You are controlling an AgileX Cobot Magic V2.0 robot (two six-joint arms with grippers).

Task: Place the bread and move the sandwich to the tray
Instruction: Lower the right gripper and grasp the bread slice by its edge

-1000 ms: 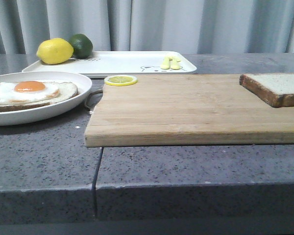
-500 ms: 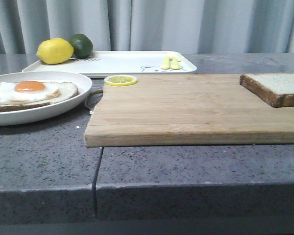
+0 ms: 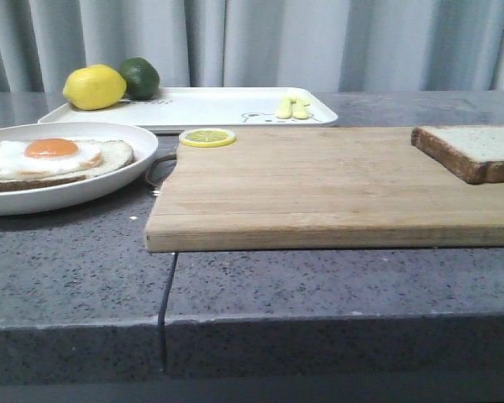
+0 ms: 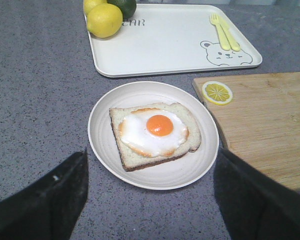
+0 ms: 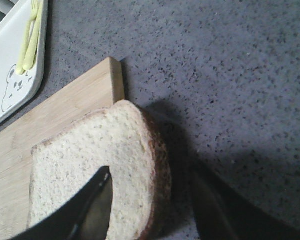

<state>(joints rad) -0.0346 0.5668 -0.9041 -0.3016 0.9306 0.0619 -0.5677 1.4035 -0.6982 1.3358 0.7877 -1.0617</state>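
Front: grey table [image 3: 76,277]; sandwich [image 3: 55,159] on its white plate [image 3: 109,186] at left; tray [image 3: 210,107] behind, bearing lemon [image 3: 94,87] and lime [image 3: 140,77]; cutting board [image 3: 319,185] with bread [image 3: 475,151] at its right end.

Left wrist: my left pincer [image 4: 150,197] spread wide, hanging above the plate's near rim, holding nothing.

Right wrist: my right pincer [image 5: 150,205] open, one finger [image 5: 87,207] over the bread's face, the other beyond its crust.
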